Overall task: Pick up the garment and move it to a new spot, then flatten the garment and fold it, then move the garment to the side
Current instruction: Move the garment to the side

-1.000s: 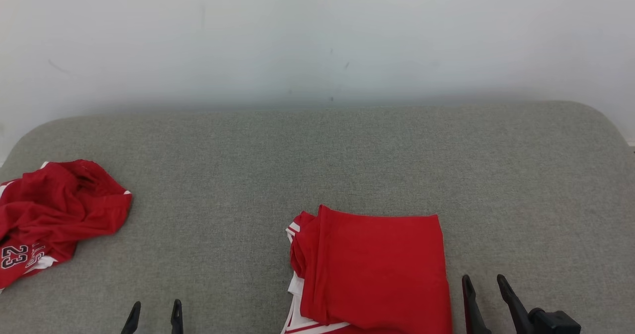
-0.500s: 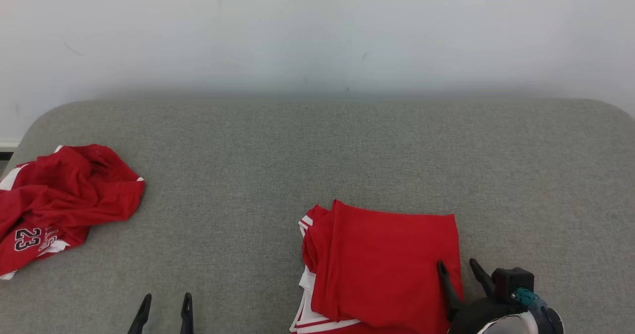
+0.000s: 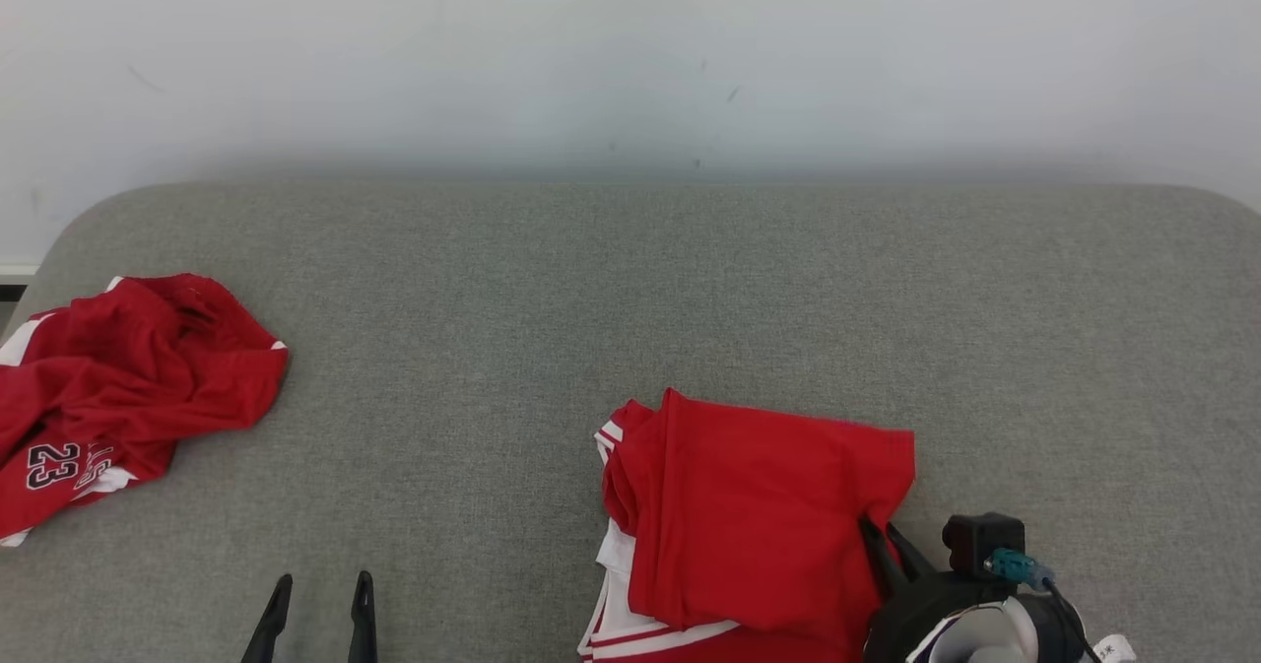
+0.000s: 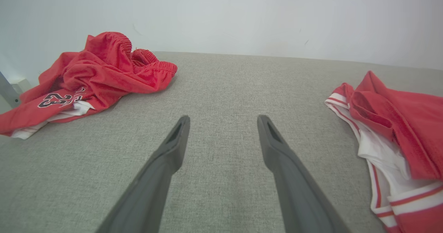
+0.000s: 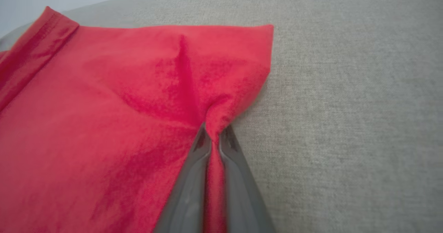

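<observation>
Pinching the right edge of the garment (image 3: pixel 759 515), the right gripper (image 3: pixel 882 537) sits at the near right of the scene, its two dark fingers pressed together on a bunched fold of red cloth. In the right wrist view the cloth gathers into creases that run toward the fingertips, and a strip of it passes down between the fingers. The garment's far right corner flares out past the pinch.

At the near left, the left gripper (image 3: pixel 323 589) points away from the robot with its fingers spread. The left wrist view shows the grey pad (image 3: pixel 591 298) in the gap between them, and the tips stand apart from both pieces of clothing.

The garment lies folded, right of centre on the near half of the pad. A flat red panel is on top, white trim with red stripes shows along its left and near edges, and a rolled red hem sits at its far left corner.

Well apart from it, at the left edge and a little farther back, a red heap (image 3: pixel 128 377) of clothing lies crumpled, with a dark "23" on its near part and white trim at its edges. Beyond both, the pad's rounded far edge meets a pale wall (image 3: pixel 630 52).
</observation>
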Tool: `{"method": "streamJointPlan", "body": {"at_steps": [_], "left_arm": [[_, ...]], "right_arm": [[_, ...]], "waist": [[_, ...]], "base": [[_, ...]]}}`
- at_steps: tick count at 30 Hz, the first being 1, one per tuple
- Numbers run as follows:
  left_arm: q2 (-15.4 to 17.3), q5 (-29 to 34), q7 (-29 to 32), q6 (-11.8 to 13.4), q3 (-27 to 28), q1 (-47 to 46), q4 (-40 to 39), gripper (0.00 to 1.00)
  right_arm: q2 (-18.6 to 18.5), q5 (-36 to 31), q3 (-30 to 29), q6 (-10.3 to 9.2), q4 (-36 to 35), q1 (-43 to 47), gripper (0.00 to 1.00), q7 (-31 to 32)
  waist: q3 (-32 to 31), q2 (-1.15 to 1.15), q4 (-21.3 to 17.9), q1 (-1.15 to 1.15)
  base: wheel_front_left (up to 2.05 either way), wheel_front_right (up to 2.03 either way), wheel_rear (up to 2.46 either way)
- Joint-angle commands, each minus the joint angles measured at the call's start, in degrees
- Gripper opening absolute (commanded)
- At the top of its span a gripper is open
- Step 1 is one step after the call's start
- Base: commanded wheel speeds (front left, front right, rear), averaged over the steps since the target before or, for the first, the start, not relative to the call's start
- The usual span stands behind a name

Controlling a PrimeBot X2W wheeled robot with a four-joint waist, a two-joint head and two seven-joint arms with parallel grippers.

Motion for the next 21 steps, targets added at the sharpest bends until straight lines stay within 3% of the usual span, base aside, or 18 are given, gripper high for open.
{"method": "streamJointPlan", "body": {"at_steps": [1, 11, 21], "left_arm": [[-0.24, -0.24, -0.17, 0.09, 0.03, -0.83, -0.09, 1.00], [0.09, -0.20, -0.17, 0.09, -0.77, -2.64, -1.25, 1.00], [1.75, -0.73, -0.17, 0.09, -2.95, -7.09, -3.56, 1.00]], "right_arm": [[-1.43, 0.82, 0.59, -0.15, 0.34, -1.34, 0.00, -0.09], [-8.54, 1.43, 3.10, -0.13, -0.13, -11.91, 0.00, -0.54], [-19.92, -0.23, 6.25, -0.13, 6.03, -24.64, 0.00, 1.47]], "waist": [[0.30, 0.00, -0.39, 0.00], [4.25, 0.00, -2.28, 0.00], [10.10, 0.00, -3.60, 0.00]], "base": [[0.00, 0.00, 0.00], [0.00, 0.00, 0.00], [0.00, 0.00, 0.00]]}}
